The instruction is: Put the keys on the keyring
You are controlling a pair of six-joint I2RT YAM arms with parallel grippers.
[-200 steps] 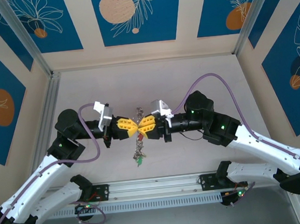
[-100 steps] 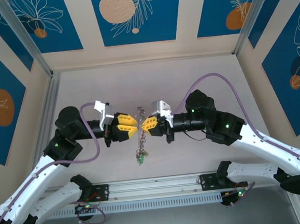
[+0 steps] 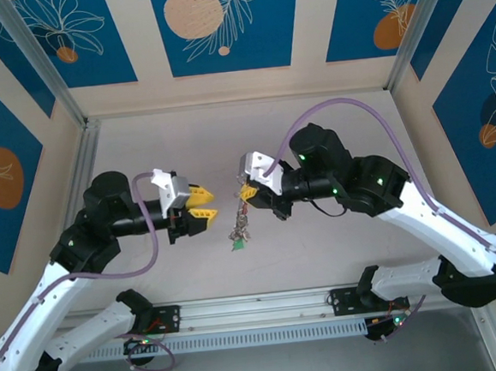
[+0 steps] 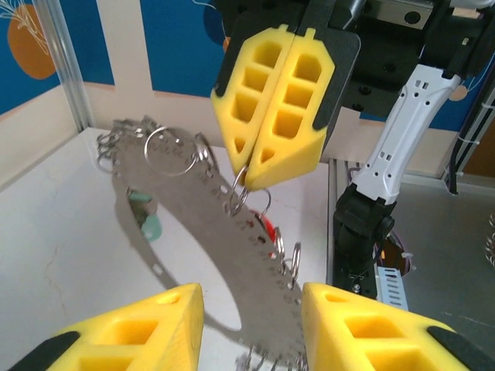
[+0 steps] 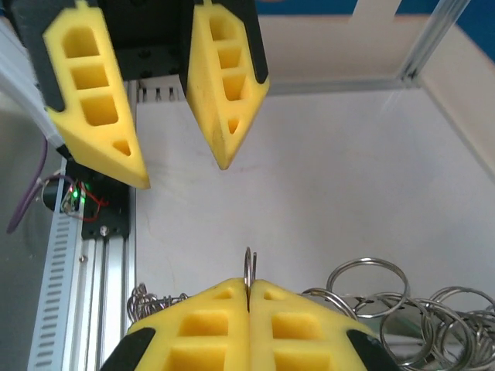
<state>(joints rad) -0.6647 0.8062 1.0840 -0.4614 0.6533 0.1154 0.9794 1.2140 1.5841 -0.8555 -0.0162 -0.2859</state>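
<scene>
Overhead, the left gripper (image 3: 214,203) sits left of centre, jaws partly open and holding nothing, aimed rightward. Just to its right, apart from it, the keyring (image 3: 238,227) trails as a tangled bunch over the table (image 3: 141,142), its long axis running from the far end down toward the near edge, a green key (image 3: 235,245) at the low end. Furthest right, the right gripper (image 3: 247,192) is pinched tight on the keyring's top end, so the empty left arm, side-on to the bunch, seems the one free to reach in.
</scene>
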